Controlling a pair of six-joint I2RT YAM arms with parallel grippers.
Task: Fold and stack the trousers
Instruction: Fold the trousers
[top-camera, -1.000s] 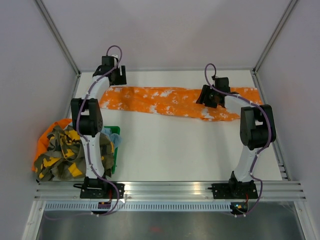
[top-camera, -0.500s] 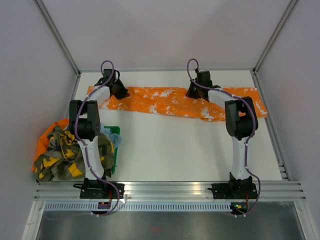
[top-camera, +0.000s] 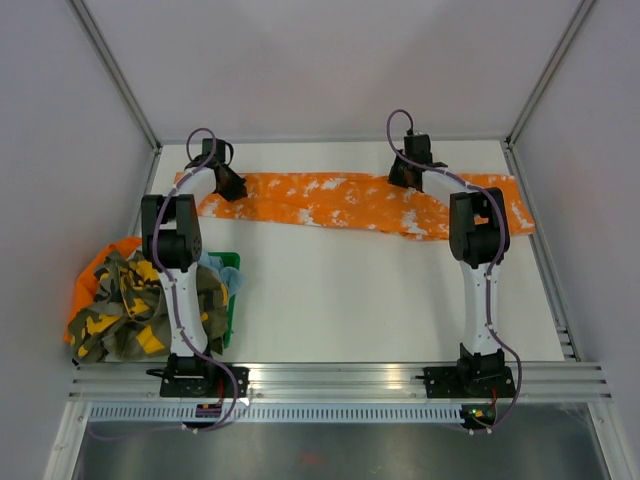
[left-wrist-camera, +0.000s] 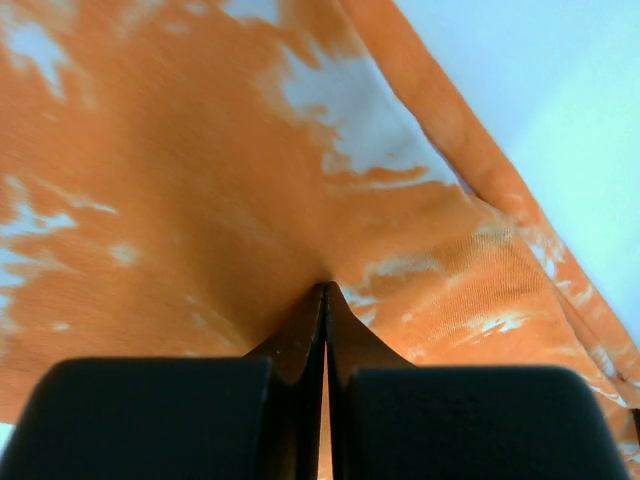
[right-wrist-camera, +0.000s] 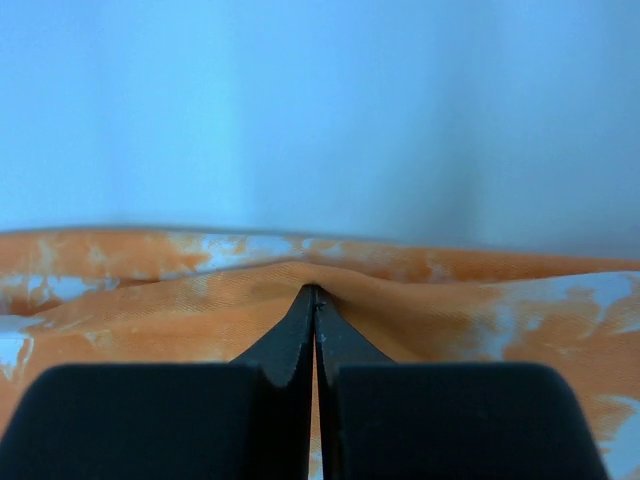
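The trousers, bright orange with white splotches, lie stretched left to right along the far side of the table. My left gripper is at their left end, shut on a pinch of the orange fabric. In the left wrist view the left gripper has the trousers puckered at its tips. My right gripper is on their far edge, right of centre, also shut on fabric. In the right wrist view the right gripper pinches a raised fold of the trousers.
A heap of camouflage clothing sits off the table's left side, with orange cloth under it. A light blue cloth and a green bin edge lie beside the left arm. Frame posts and white walls enclose the table.
Both grippers have come down onto the trousers and shut on the fabric. The left one moved toward the near side, the right one toward the far edge, and the trousers' left end now reaches further left.
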